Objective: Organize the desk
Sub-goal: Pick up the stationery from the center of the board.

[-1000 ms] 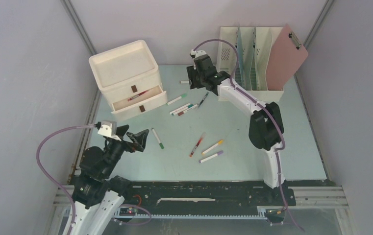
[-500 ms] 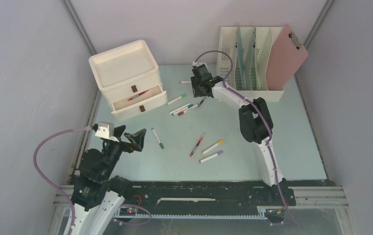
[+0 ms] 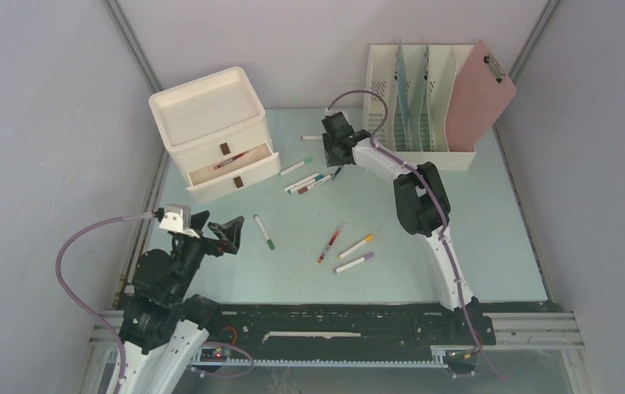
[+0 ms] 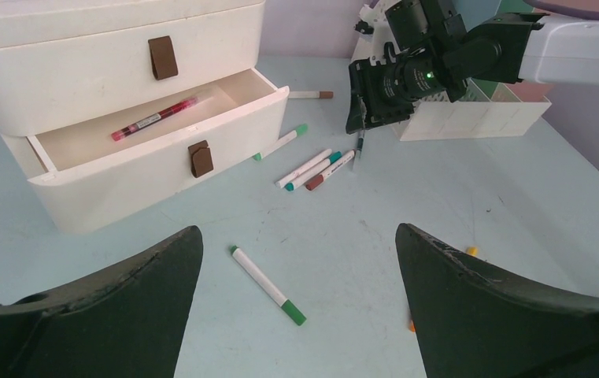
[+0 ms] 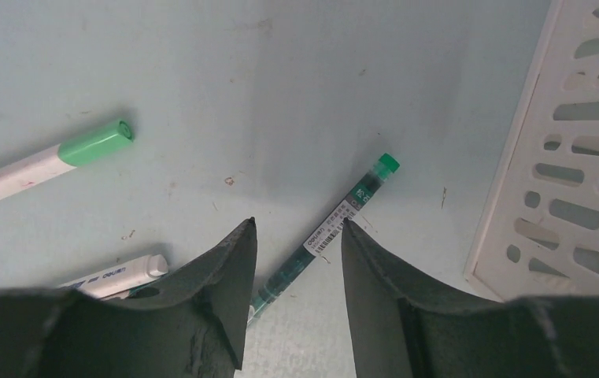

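Bench [image 3: 457, 230]: pale mint, filling the centre of the top view, strewn with loose pens and markers. In its upper middle, just left of the file rack [image 5: 563, 157], a slim green pen [image 5: 342, 219], flat on the surface and lying on a diagonal.

Right jaws: down over that pen, partly open, one to each side of the barrel, not yet pinching, holding nothing. Left jaws: lower left of the top view, spread wide, empty, well apart from every pen.

Likely trouble from here:
- Could roll or swivel the pen out on closing, given its skew to the jaws.
- Could catch only the pen's upper end, with most of the barrel reaching down and left beneath the jaws in the wrist view; then probably tilts and drops on the lift.
- Could scrape the bench if pressed lower.
- Could nudge or trap the white marker [image 5: 115, 274], just beside the left-hand tip at the lower left of the wrist view. Less so the green-capped marker [image 5: 44, 161], farther up and left.
- Could clip the rack wall, close at the right of that frame, on any swing that way.
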